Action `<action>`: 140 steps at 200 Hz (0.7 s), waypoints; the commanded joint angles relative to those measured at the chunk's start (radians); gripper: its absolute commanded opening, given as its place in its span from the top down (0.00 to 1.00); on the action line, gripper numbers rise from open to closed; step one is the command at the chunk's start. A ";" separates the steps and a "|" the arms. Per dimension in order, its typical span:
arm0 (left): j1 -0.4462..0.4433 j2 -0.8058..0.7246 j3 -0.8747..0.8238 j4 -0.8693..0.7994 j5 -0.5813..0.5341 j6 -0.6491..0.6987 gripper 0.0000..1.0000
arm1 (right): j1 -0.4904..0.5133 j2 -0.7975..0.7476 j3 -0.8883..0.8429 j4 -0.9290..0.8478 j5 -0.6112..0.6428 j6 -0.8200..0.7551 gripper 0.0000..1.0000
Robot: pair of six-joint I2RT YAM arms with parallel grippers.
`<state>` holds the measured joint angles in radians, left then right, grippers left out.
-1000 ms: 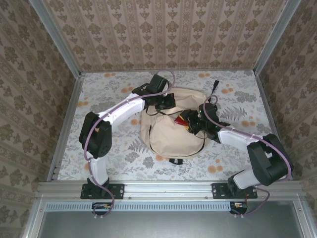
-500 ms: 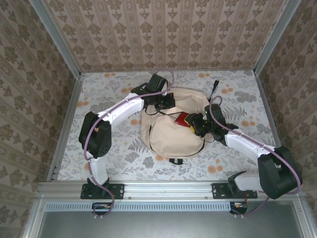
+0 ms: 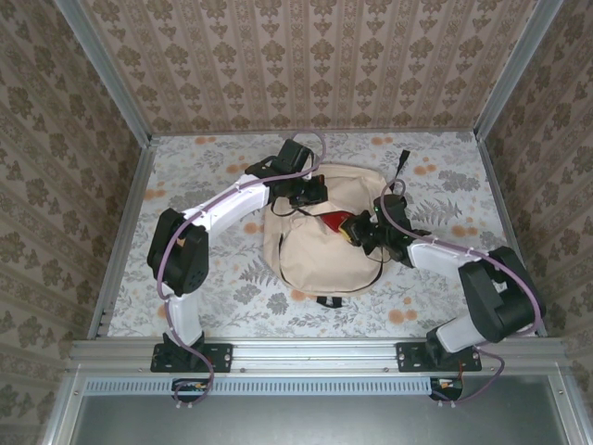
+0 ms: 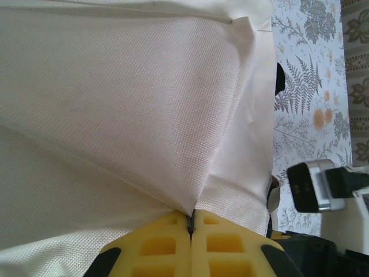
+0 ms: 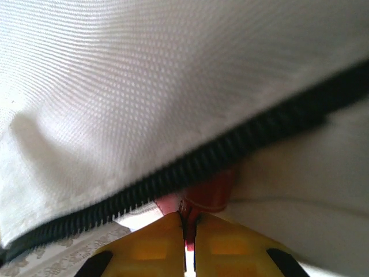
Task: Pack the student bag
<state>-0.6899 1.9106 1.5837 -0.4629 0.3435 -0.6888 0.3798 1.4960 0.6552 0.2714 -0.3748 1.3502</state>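
Note:
The student bag [image 3: 320, 246], a large beige backpack, lies in the middle of the floral table. My left gripper [image 3: 302, 196] sits at the bag's far edge. In the left wrist view its yellow fingers [image 4: 155, 245] are pressed together on a pinched fold of the beige fabric [image 4: 144, 115]. My right gripper [image 3: 359, 232] is at the bag's right side, by the black zipper [image 5: 230, 147]. Its jaws are shut on a red item [image 5: 206, 195] that pokes out under the zipper, and this red item [image 3: 335, 222] also shows on top of the bag.
A black strap with a buckle [image 3: 400, 165] trails off the bag toward the far right. Another black strap end [image 3: 329, 300] lies at the bag's near edge. Patterned walls and metal rails [image 3: 120, 232] enclose the table on three sides.
The right gripper has closed from about half open onto the red item at the zipper, and the right arm's elbow has shifted. The left gripper stays shut on the fabric.

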 commanded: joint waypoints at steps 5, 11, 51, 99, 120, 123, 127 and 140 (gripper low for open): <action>0.002 -0.012 -0.008 0.023 0.029 -0.013 1.00 | 0.030 0.067 0.017 0.218 0.056 0.103 0.89; 0.003 -0.012 -0.009 0.024 0.031 -0.014 1.00 | 0.038 0.079 0.029 0.224 0.065 0.105 0.88; 0.010 -0.013 -0.022 0.023 0.029 -0.016 1.00 | 0.067 0.129 0.085 0.227 0.059 0.090 0.78; 0.020 -0.010 -0.021 0.024 0.040 -0.012 1.00 | 0.066 -0.006 0.034 -0.010 0.096 -0.015 0.64; 0.024 -0.010 -0.016 0.017 0.042 -0.009 1.00 | 0.061 -0.071 0.031 -0.132 0.130 -0.074 0.66; 0.024 -0.012 -0.016 0.016 0.042 -0.009 1.00 | 0.059 -0.078 0.031 -0.143 0.134 -0.081 0.67; 0.024 -0.012 -0.017 0.015 0.043 -0.009 1.00 | 0.058 -0.085 0.032 -0.156 0.139 -0.088 0.68; 0.026 -0.014 -0.017 0.017 0.044 -0.009 1.00 | 0.052 -0.089 0.038 -0.174 0.145 -0.100 0.74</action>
<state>-0.6724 1.9106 1.5700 -0.4564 0.3573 -0.6888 0.4431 1.4395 0.6945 0.2295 -0.2836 1.3174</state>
